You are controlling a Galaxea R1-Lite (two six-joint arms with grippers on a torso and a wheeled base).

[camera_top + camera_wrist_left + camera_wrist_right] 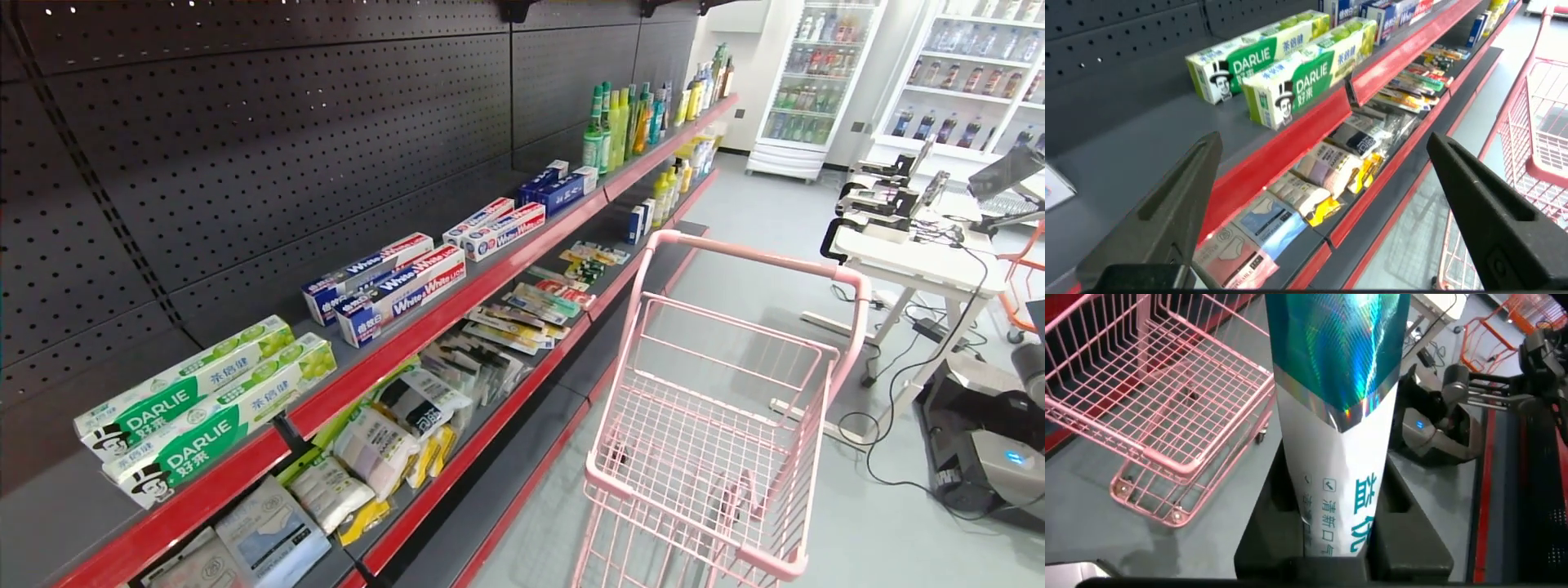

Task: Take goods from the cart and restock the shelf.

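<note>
We hold a toothpaste box (1341, 376) clamped in our right gripper (1337, 486); left gripper (1323, 147) gapes empty, facing the shelf (1127, 131) we stock next.

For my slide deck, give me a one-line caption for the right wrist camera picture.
Right hand grips a teal-and-white box, with the pink cart close by on the grey floor.

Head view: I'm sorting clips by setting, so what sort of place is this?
Probably a shop aisle, perhaps a mock one: a red-edged shelf of toothpaste boxes, a pink shopping cart beside it, and drinks fridges behind. The right gripper holds a teal-and-white box.
</note>
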